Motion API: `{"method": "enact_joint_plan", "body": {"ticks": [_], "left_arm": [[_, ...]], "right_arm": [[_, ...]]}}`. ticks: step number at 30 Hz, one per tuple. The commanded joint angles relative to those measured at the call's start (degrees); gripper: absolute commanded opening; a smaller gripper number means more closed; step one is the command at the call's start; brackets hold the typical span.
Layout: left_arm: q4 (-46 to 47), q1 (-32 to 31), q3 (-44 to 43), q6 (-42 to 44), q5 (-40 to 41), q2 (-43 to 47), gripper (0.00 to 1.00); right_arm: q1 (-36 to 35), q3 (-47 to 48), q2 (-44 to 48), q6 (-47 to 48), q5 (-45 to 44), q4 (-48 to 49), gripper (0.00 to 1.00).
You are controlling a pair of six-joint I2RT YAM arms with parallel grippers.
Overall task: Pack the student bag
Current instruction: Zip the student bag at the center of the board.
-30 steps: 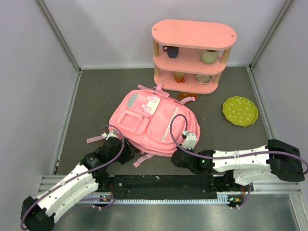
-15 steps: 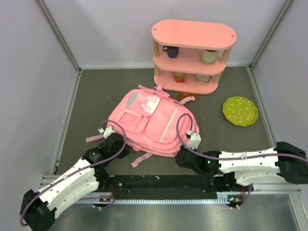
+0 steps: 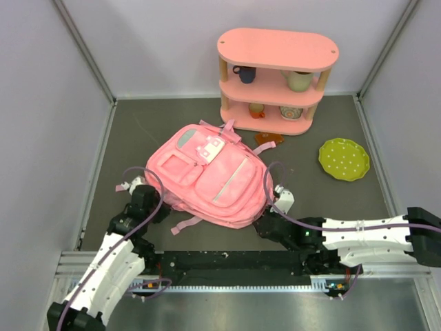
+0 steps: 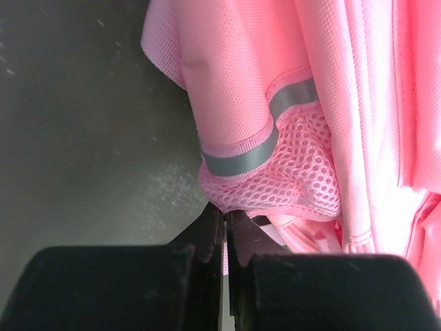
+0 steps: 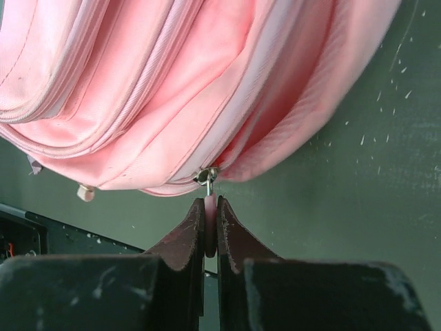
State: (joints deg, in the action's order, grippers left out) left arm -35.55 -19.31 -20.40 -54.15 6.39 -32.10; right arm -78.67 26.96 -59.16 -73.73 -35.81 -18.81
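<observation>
The bag (image 3: 210, 176) lies midway on the bench (image 3: 138, 131), before the shelf (image 3: 275, 76); the left claw (image 4: 224, 224) is clamped tight on its mesh pocket (image 4: 296, 172) edge, the right claw (image 5: 210, 204) pinched closed on its zip pull (image 5: 209, 224)

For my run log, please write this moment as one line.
left gripper: shut on student bag, at mesh pocket edge | right gripper: shut on zipper pull

The student bag (image 3: 207, 172) is seen as soft, matt pink woven cloth, with an open mesh pocket (image 4: 303, 172) edged by a shinier grey band (image 4: 241, 155). The ring of its zip pull (image 5: 207, 181) is bright metal. The counter (image 3: 138, 131) is matt, dark and scuffed.
</observation>
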Motion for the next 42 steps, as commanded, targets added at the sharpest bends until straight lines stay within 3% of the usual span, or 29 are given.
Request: {"method": "enact_joint_plan", "body": {"ticks": [1, 4, 5, 7, 8, 11, 12, 17, 25, 35, 38, 40, 41, 42], "left_arm": [[1.27, 9.28, -4.29, 8.35, -1.89, -2.51, 0.00], [1.45, 12.19, -6.75, 10.46, -5.51, -5.51, 0.00], [2.06, 12.10, -7.10, 10.90, -6.12, -5.52, 0.07], [2.76, 12.19, -7.37, 11.00, -9.54, -3.86, 0.21], [2.77, 12.19, -7.46, 10.82, -10.34, -3.15, 0.48], [0.75, 12.10, -8.07, 9.43, -15.08, -0.43, 0.78], [-0.12, 12.10, -7.55, 8.46, -16.40, 0.45, 0.81], [-2.59, 11.40, -4.12, 1.44, -22.29, 9.85, 0.87], [-10.50, 7.71, -2.80, -6.14, -22.03, 20.31, 0.88], [-4.80, 3.41, -0.43, -10.97, -19.76, 16.99, 0.87], [-0.58, -5.36, -0.78, -14.47, -12.15, 12.16, 0.88], [2.32, -16.60, -2.44, -18.94, -6.94, 7.24, 0.89], [3.28, -23.51, -3.58, -20.37, -0.39, 5.31, 0.90], [4.60, -26.45, -3.85, -21.77, 1.32, 1.46, 0.92]], "right_arm": [[0.98, -1.82, 2.02, 0.17, -4.35, -5.19, 0.00], [0.98, -2.00, 2.20, 0.00, -3.92, -5.19, 0.00], [0.98, -1.91, 1.94, 0.08, -3.65, -5.10, 0.00], [0.89, -1.56, 1.24, 0.08, -3.04, -4.66, 0.00], [0.98, -1.21, 0.19, 0.17, -2.77, -4.31, 0.00], [0.98, -0.33, -1.40, 0.87, -2.16, -3.17, 0.00], [0.98, -0.16, -2.27, 1.31, -2.07, -3.08, 0.00], [0.98, 0.02, -2.89, 1.40, -1.89, -2.11, 0.00], [0.98, -0.42, -2.37, 1.05, -2.16, -2.02, 0.00], [0.98, 0.55, -3.95, 1.05, -1.98, -1.58, 0.00], [0.98, 0.90, -4.65, 1.05, -1.98, -1.50, 0.00], [1.07, 1.08, -4.92, 1.05, -1.98, -1.49, 0.00], [0.98, 1.16, -5.00, 1.14, -1.98, -1.49, 0.00], [1.07, 1.16, -4.92, 1.05, -2.07, -1.41, 0.00]]}}
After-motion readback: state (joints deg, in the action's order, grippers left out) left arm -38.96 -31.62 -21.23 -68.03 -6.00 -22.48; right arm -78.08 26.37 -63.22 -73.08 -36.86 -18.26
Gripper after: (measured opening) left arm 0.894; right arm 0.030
